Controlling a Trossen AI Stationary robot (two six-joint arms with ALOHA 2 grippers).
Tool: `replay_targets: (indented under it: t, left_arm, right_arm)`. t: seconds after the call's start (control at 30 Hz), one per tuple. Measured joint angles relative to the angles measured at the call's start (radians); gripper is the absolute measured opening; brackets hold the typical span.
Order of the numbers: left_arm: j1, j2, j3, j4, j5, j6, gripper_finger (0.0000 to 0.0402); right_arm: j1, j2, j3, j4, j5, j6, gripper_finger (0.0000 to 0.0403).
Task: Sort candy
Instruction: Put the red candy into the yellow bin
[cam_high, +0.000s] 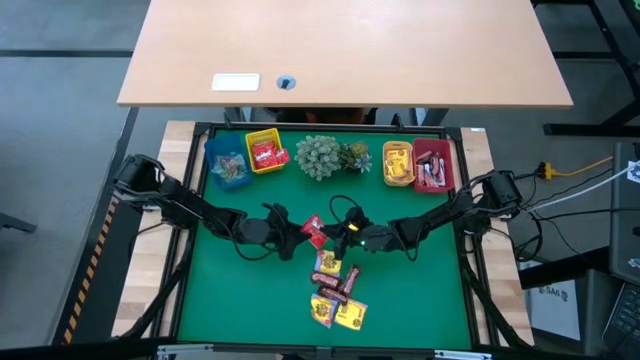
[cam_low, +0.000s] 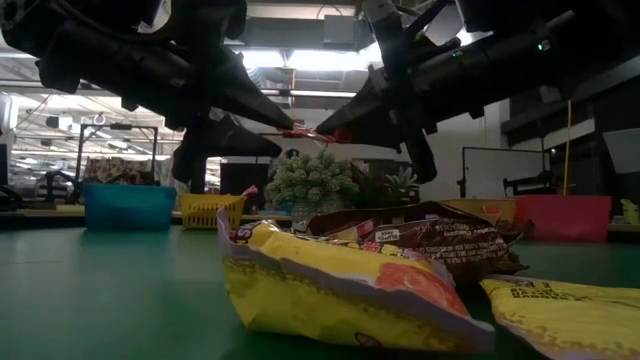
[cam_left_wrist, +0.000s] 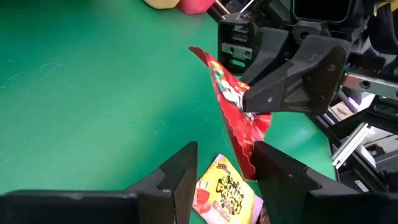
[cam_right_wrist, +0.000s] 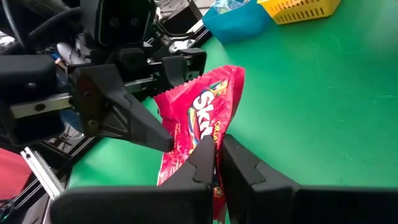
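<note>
Above the green worktop (cam_high: 230, 290), mid-mat, the right gripper (cam_right_wrist: 217, 144) is clamped on a red packet (cam_right_wrist: 202, 115), held off the surface. Facing it, the left gripper (cam_left_wrist: 225, 163) stands spread apart with the packet's lower edge between its fingers, not pinched. More candy (cam_high: 337, 292) lies nearer the front edge.

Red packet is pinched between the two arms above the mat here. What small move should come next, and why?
Probably the left gripper closes on the red packet: the right gripper is shut on its edge, holding it clear of the mat, and the left fingers stand open either side of its other end.
</note>
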Motion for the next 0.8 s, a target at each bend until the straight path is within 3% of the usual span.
replay_targets:
  t: [0.3, 0.67, 0.8]
  left_arm:
    - [0.000, 0.000, 0.000, 0.000, -0.027, 0.001, 0.0126]
    - [-0.001, 0.000, 0.000, 0.009, -0.050, 0.002, 0.0017]
    - [-0.001, 0.000, 0.000, 0.008, -0.053, 0.004, 0.0005]
  right_arm:
    - [0.000, 0.000, 0.000, 0.001, -0.001, 0.000, 0.0012]
    - [0.000, 0.000, 0.000, 0.001, -0.001, 0.000, 0.0012]
    - [0.000, 0.000, 0.000, 0.001, -0.001, 0.000, 0.0012]
